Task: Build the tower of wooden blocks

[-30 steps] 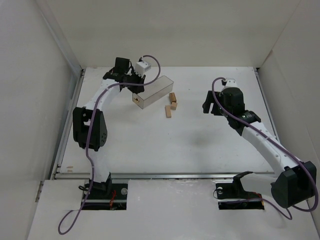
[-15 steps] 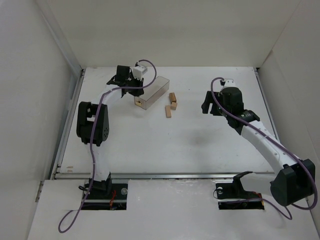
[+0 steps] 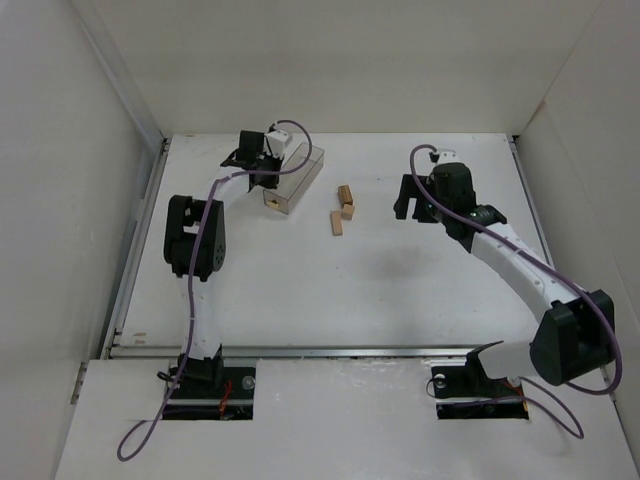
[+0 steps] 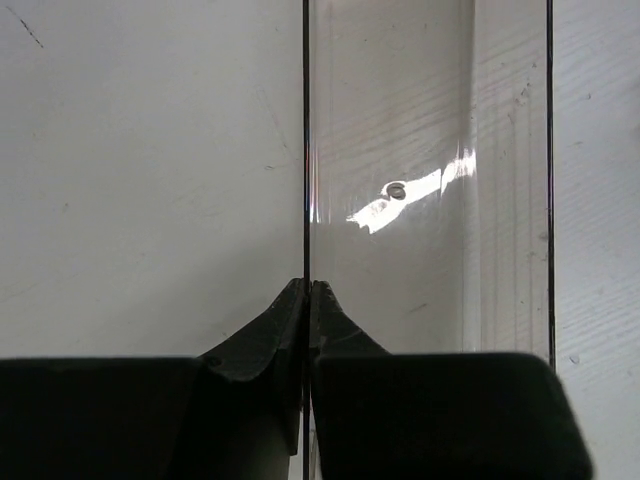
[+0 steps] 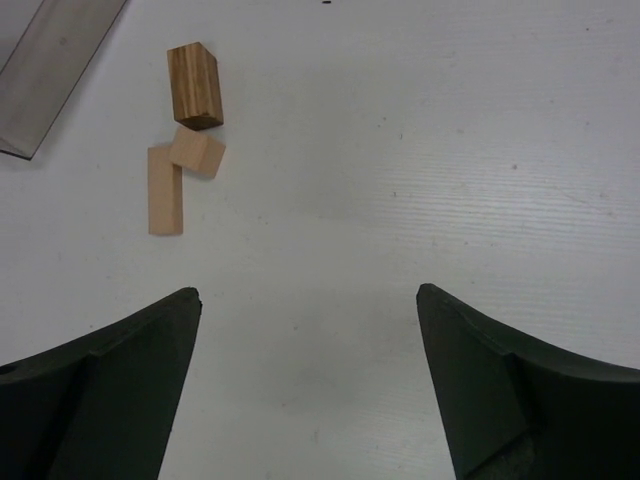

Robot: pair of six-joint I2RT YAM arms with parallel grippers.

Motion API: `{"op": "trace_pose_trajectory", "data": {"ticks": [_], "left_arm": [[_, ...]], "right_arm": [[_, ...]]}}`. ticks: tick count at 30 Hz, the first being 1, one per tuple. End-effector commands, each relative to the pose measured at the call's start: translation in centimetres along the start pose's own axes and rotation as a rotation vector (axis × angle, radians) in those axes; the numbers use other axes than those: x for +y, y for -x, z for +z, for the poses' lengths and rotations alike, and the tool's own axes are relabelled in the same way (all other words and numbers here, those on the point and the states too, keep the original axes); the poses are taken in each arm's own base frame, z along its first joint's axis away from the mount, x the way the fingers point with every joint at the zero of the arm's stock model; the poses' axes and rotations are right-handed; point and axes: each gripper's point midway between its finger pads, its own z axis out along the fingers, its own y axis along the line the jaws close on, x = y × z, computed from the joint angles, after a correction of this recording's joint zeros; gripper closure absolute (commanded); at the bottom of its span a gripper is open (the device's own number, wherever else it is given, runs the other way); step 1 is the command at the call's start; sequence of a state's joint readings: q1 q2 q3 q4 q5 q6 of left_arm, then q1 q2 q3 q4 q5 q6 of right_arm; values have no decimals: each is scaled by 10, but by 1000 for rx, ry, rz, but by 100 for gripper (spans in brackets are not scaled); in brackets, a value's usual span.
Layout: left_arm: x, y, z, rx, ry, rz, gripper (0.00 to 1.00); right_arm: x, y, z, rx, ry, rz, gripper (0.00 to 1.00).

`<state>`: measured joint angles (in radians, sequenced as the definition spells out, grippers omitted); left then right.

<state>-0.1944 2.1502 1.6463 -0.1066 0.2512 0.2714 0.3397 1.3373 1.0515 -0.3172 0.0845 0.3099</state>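
While the left tool (image 4: pixel 307 300) pinches 1 thin wall of the clear box (image 4: pixel 400 150) at the upper left, the right tool (image 5: pixel 308 292) gapes wide over the bench (image 5: pixel 450 150). 3 wood blocks (image 5: pixel 165 190) lie clustered and unstacked at centre, just right of the box, with open bench between them and the right tool.

The left arm (image 3: pixel 192 240) has folded in, its elbow now further right. The clear plastic box (image 3: pixel 300 172), pinched by the left end effector (image 3: pixel 266 180), has turned steeper, its far end shifted left. The right end effector (image 3: pixel 412 208) has moved left and away from its base, its jaws a little wider.
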Motion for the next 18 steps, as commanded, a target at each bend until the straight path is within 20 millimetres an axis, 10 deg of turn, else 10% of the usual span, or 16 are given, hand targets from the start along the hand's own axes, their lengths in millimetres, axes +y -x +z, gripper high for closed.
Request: {"op": "trace_pose_trajectory", "data": {"ticks": [1,10,18], "left_arm": [[13,28,3,-71,43,9,97],[12,24,9,-47,29,24,55],[22,73,-33,-170,75,65,48]], "right_arm": [[15,22,1,-26,39,-7,3],[41,25,26,17,80,-32,1],[74,22,82,99,63,-79,1]]}}
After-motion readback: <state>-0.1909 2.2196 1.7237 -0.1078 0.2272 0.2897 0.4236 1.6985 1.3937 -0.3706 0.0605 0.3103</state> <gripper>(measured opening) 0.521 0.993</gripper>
